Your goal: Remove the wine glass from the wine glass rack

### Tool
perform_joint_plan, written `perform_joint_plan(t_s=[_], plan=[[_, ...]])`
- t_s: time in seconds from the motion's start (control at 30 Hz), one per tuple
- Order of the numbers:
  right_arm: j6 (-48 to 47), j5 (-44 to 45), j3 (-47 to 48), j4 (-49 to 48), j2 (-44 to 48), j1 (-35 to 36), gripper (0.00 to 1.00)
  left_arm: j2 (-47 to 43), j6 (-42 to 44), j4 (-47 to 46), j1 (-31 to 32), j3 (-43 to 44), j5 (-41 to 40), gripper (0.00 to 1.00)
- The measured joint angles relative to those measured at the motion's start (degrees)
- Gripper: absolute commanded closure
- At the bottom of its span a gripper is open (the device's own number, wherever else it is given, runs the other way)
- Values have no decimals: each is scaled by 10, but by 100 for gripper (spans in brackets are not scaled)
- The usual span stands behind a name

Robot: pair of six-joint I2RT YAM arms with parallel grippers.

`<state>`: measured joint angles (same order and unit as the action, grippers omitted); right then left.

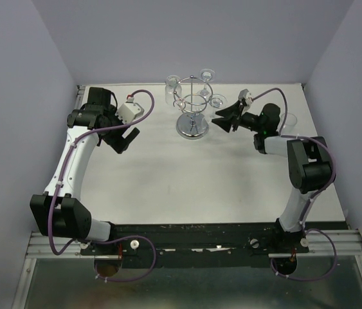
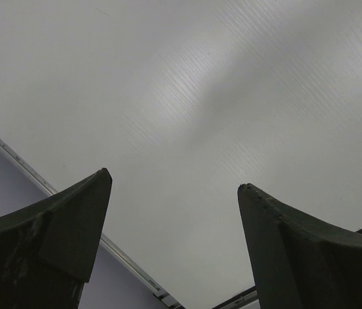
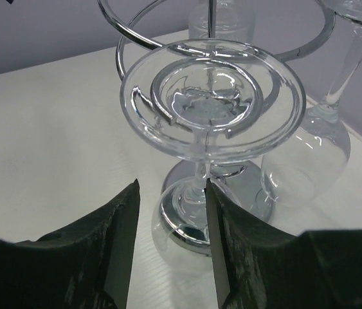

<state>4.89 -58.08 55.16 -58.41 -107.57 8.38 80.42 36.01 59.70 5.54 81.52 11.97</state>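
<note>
Judged the step in hand to be the grasp on the stem. Saw the right gripper (image 3: 171,190) open, jaws either side of the thin stem of the wine glass (image 3: 211,103), with the stem nearer the finger at 3 o'clock; could not tell whether touching it. Called for centring first, with a small shift toward 3 o'clock, then a gentle close on the stem just under the foot. Feared a crack from too hard a squeeze, a slip from too soft a one. Called next for a lift just enough to free the foot from its wire hook, then a straight draw outward, away from the post. Wanted care around the second glass (image 3: 306,154) hanging just beside at 3 o'clock. Found the left gripper (image 2: 174,179) open too, nothing between its fingers, over bare table (image 2: 232,77), well apart at 9 o'clock of the rack.

Noted the wine glass as clear, hung upside down, round foot uppermost, stem running down between the jaws, bowl below and partly hidden by the fingers. Placed it on the 3 o'clock side of the wine glass rack (image 1: 192,122). Placed the rack toward 12 o'clock on the table: chrome, with round mirrored base, thin post and ring of wire hooks. Counted other glasses (image 1: 173,87) hanging around it.
</note>
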Motion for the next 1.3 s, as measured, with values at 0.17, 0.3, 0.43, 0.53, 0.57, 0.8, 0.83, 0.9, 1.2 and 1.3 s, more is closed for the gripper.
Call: perform_joint_plan(t_s=[0.17,0.3,0.43,0.53,0.57,0.8,0.83,0.9,1.2,1.3], plan=[[3,17,29,1,-16,7,50,2,0,0,0,0,0,5],[7,31,50,9,-24,10,52,4,0,0,0,0,0,5],[6,38,53,13,-25,13,53,5,0,0,0,0,0,6],[0,47,54,21,-25,17,55,5,0,0,0,0,0,6],[-5,52,55,30,-25,19,55,5,0,0,0,0,0,6],[-38,75,59,68,-25,33,59,5,0,-1,0,-3,0,6],[-42,78,59,71,-25,33,61,5,0,-2,0,-3,0,6],[-49,83,59,78,-25,34,66,5,0,-3,0,-3,0,6],[-57,107,50,83,-16,35,96,5,0,-5,0,-10,0,6],[-54,110,39,85,-4,35,99,5,-1,-6,1,-14,1,6]])
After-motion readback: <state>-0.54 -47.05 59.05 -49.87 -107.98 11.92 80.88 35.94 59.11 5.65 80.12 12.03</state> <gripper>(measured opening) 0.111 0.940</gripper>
